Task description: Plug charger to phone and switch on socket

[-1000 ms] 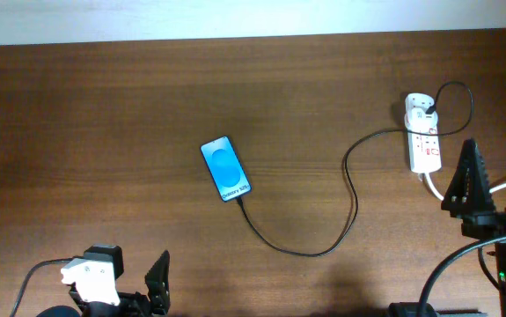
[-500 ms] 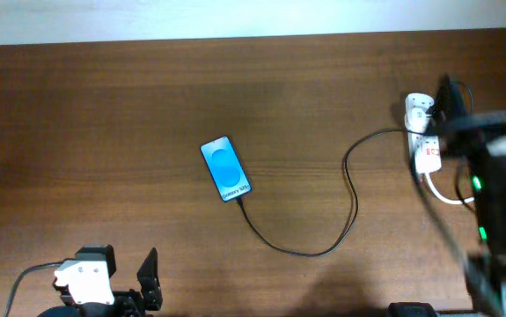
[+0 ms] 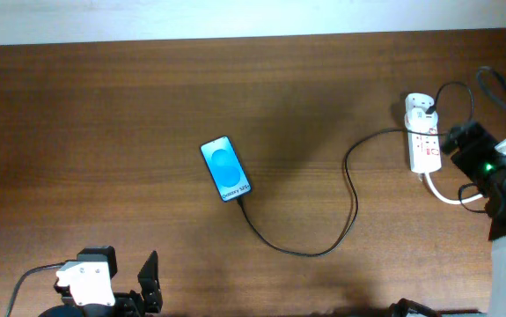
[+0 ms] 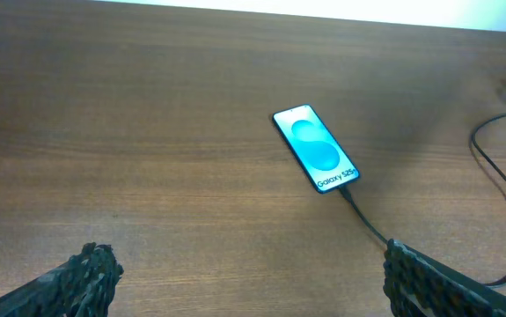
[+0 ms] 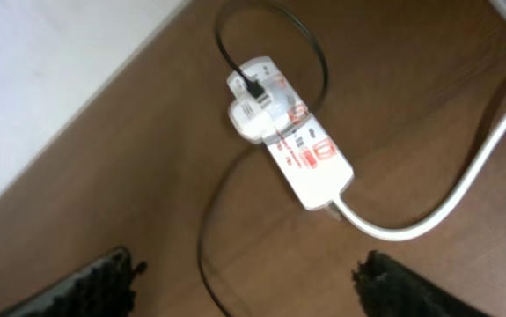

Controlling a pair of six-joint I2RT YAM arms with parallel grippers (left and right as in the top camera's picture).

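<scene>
The phone (image 3: 225, 169) lies flat mid-table with its blue screen up; it also shows in the left wrist view (image 4: 316, 148). The black charger cable (image 3: 305, 253) meets the phone's lower end, loops right and runs up to the white adapter (image 3: 420, 109) in the socket (image 3: 426, 150). The right wrist view shows the socket (image 5: 310, 163) with red markings, the adapter (image 5: 253, 106) and the cable (image 5: 207, 238). My right gripper (image 5: 253, 286) is open and empty, above the table beside the socket. My left gripper (image 4: 253, 282) is open and empty at the near left edge, far from the phone.
The thick white power cord (image 5: 437, 211) curves away from the socket's end toward the right edge, under my right arm (image 3: 481, 160). The table's pale far edge (image 5: 50, 79) lies close behind the socket.
My right arm swung from the right edge across the socket and now hovers just right of it. My left gripper drew back slightly. Phone and cable have not moved.
</scene>
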